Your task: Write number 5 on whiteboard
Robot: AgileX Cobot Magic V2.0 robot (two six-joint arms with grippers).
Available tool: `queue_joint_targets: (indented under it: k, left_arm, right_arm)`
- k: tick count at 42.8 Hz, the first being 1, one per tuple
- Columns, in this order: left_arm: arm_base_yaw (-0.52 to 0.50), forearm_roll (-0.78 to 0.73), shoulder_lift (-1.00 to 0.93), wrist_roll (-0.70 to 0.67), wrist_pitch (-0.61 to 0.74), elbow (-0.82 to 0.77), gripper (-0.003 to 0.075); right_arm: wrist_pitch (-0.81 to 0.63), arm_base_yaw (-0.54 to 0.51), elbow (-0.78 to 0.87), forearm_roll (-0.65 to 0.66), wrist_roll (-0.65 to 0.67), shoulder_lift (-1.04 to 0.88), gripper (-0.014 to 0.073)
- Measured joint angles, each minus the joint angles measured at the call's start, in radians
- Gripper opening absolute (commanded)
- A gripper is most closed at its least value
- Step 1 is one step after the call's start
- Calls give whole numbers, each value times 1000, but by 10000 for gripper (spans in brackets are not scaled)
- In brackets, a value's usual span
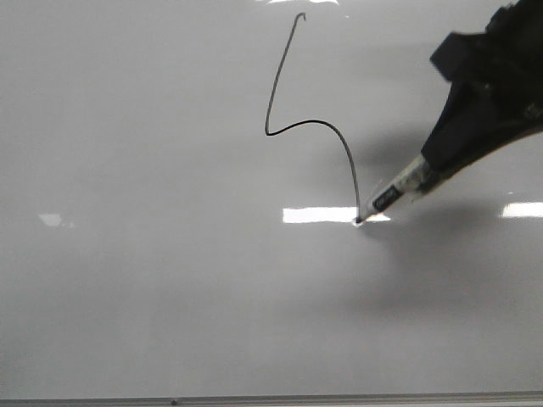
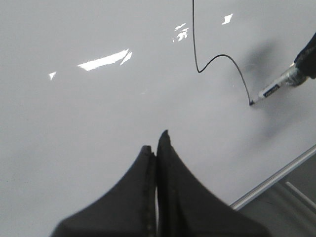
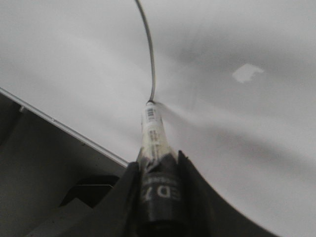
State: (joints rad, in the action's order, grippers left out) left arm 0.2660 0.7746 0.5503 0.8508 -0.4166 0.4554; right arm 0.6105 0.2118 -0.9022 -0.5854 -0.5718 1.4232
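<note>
The right tool clamps the marker, tip touching the whiteboard near its middle. The number 5 lacks its belly's return: curve leftward with steady pressure. The left tool hangs closed, empty.

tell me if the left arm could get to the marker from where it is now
Probably yes. In the left wrist view only bare whiteboard lies between the shut left fingers and the marker. But the right gripper already holds the marker, its tip on the unfinished number 5.
</note>
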Motion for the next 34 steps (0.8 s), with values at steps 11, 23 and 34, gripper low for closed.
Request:
queue_joint_targets:
  k: [11, 23, 34]
  left_arm:
    - [0, 0, 0, 0, 0, 0, -20]
    - [0, 0, 0, 0, 0, 0, -20]
    - [0, 0, 0, 0, 0, 0, -20]
  right_arm:
    - [-137, 168, -54, -56, 3, 164, -61]
    - [-102, 268, -211, -57, 3, 118, -61]
    - [-138, 134, -283, -55, 3, -47, -61]
